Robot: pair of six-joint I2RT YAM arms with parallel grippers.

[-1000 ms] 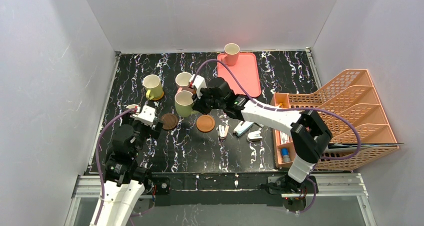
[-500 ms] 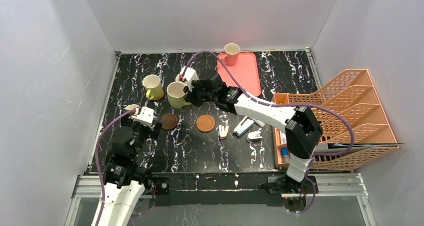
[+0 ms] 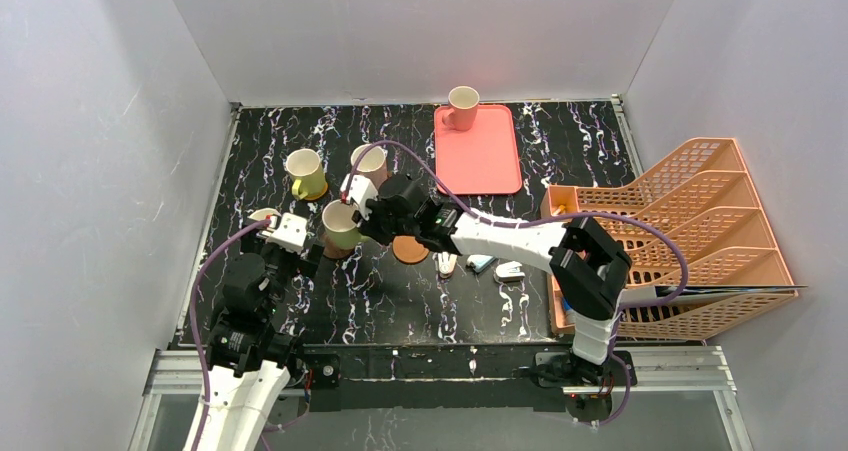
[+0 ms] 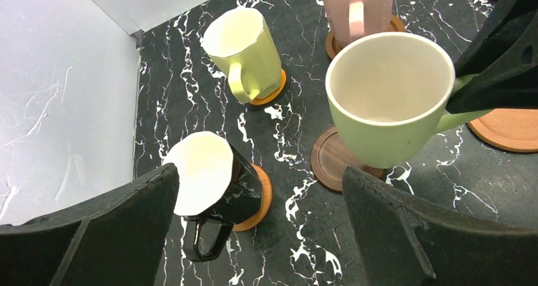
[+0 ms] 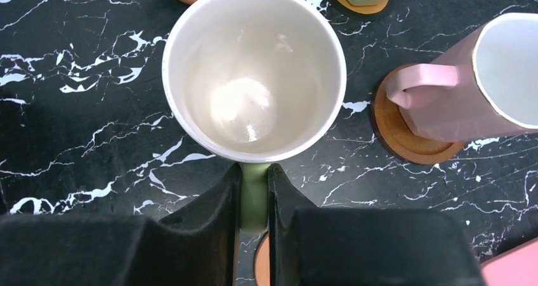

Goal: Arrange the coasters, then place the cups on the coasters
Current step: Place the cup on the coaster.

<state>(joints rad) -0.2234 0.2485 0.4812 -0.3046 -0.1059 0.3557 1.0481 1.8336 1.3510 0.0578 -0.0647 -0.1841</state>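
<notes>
The right fingers [image 5: 209,222] grip the handle of the green cup [image 4: 390,96], held over the dark coaster [image 4: 327,162]; next it probably needs lowering, centred there. The left fingers [image 4: 127,229] stand wide open, empty

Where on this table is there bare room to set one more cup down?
The black marbled table is bare along its near edge, in front of the round orange coaster. The flat pink tray is mostly free, one pink mug at its far corner. Crowded: around the green ceramic mug in the right hand.
</notes>
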